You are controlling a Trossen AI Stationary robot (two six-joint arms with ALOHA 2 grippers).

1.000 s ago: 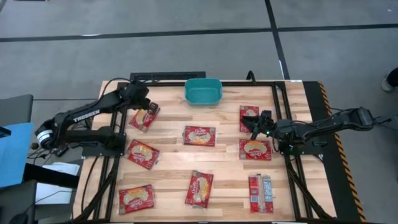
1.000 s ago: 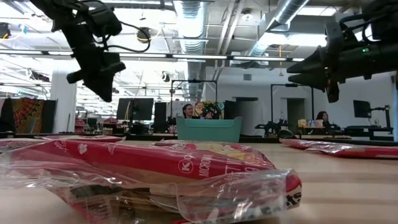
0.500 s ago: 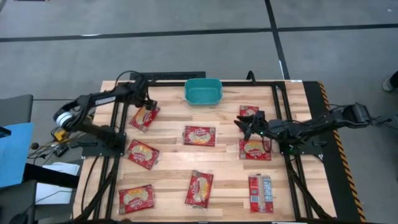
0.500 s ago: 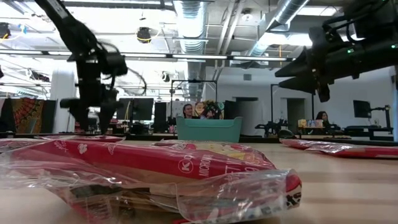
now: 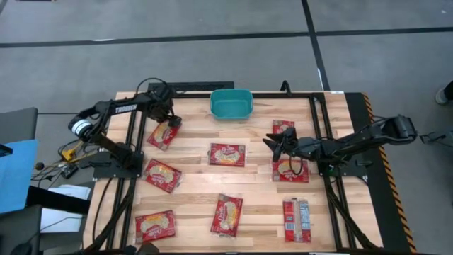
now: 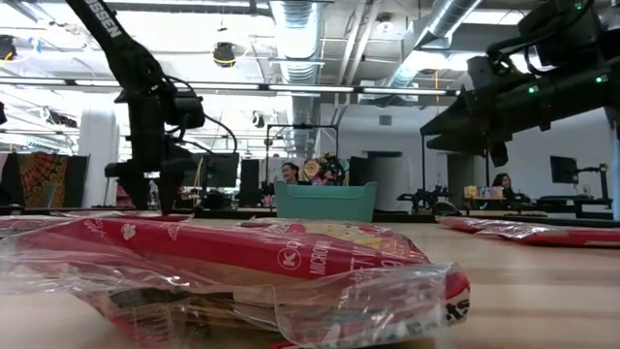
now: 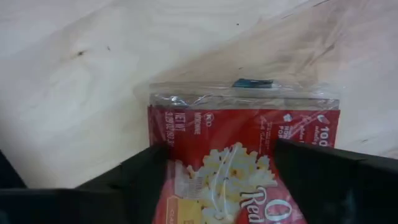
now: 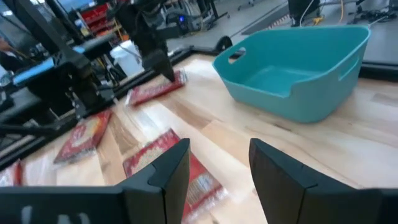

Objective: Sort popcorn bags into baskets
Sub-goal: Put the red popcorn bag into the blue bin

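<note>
Packets of popcorn lie flat across the wooden bench [image 5: 191,152], eight of them showing from above, all outside the teal basket [image 5: 231,104], which stands at the far edge near the middle. One packet [image 5: 164,133] lies at the far left, just left of the basket. The left end effector [image 5: 168,120] points straight down over this packet's far end; in the left wrist view its two dark fingers [image 7: 134,183] stand apart on either side of the packet, with the red wrapper and its clear sealed edge between them, not clenched. The left arm [image 5: 117,112] reaches from its base at the left edge across to that corner, its forearm sloping steeply down and the wrist bent downward, as the low view also shows.

A central packet [image 5: 226,154] lies in front of the basket. To its right are two more, one [image 5: 283,129] farther back and one [image 5: 290,169] nearer the front. The right end effector [image 5: 272,142] hovers above the bench between the central packet and these two, pointing toward the basket; in the right wrist view its fingers [image 8: 165,174] are spread and grasp nothing. The right arm [image 5: 354,144] stretches low and long from the right side.

Four more packets lie toward the front: one [image 5: 163,175] at left, one [image 5: 154,225] at the front left, one [image 5: 227,214] at the front middle, one [image 5: 296,219] at the front right.
</note>
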